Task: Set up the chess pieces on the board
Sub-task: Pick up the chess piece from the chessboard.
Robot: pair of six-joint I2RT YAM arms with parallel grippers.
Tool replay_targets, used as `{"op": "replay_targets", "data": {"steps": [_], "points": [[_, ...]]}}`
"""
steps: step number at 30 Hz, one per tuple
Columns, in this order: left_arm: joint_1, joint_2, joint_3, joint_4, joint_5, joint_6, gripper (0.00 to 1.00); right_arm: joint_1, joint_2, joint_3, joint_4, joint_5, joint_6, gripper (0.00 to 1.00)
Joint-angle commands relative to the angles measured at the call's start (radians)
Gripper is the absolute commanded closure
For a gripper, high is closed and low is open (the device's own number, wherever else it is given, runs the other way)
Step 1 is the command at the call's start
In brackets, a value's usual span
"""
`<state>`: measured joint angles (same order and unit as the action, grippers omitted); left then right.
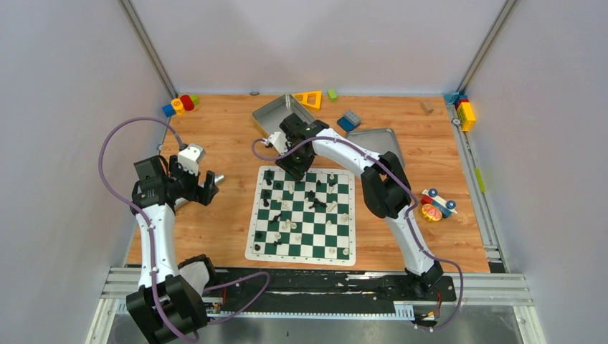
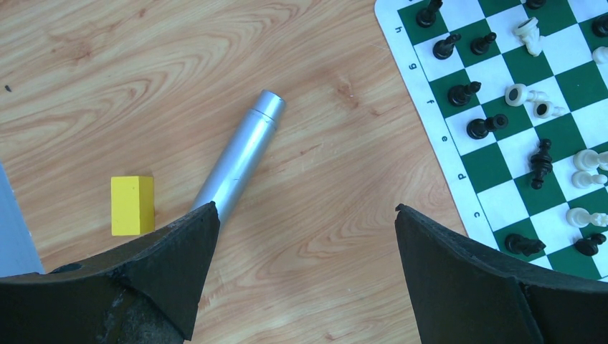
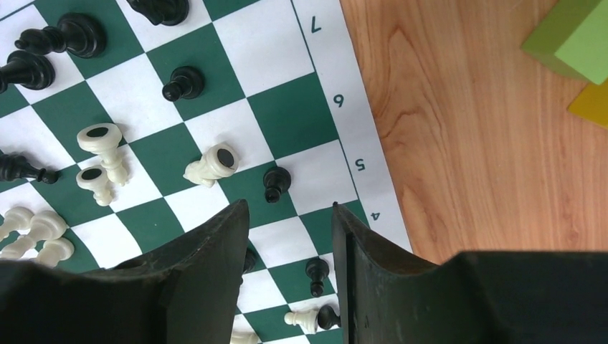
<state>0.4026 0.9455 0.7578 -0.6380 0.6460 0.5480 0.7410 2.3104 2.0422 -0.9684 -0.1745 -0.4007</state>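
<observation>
Centre your right gripper [image 3: 288,208], jaws apart and empty above the board [image 3: 294,107] near its numbered edge, over the upright black pawn [image 3: 276,183] (your left gripper [image 2: 305,208] hangs wide open off-board), clear of the toppled cream piece [image 3: 211,163].

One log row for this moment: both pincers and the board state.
left pincer: open, over table beside board | right pincer: open, low over board | chess pieces: scattered, several toppled
</observation>
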Motion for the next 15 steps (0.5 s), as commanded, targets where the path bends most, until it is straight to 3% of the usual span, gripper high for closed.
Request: {"op": "replay_targets", "data": {"steps": [1, 15], "points": [[0.008, -0.010, 0.007, 0.010, 0.019, 0.003, 0.00, 0.004, 0.022, 0.006, 0.021, -0.028, 0.017, 0.54], [0.009, -0.010, -0.001, 0.012, 0.014, 0.007, 0.00, 0.007, 0.057, 0.027, 0.020, -0.034, 0.016, 0.70]]}}
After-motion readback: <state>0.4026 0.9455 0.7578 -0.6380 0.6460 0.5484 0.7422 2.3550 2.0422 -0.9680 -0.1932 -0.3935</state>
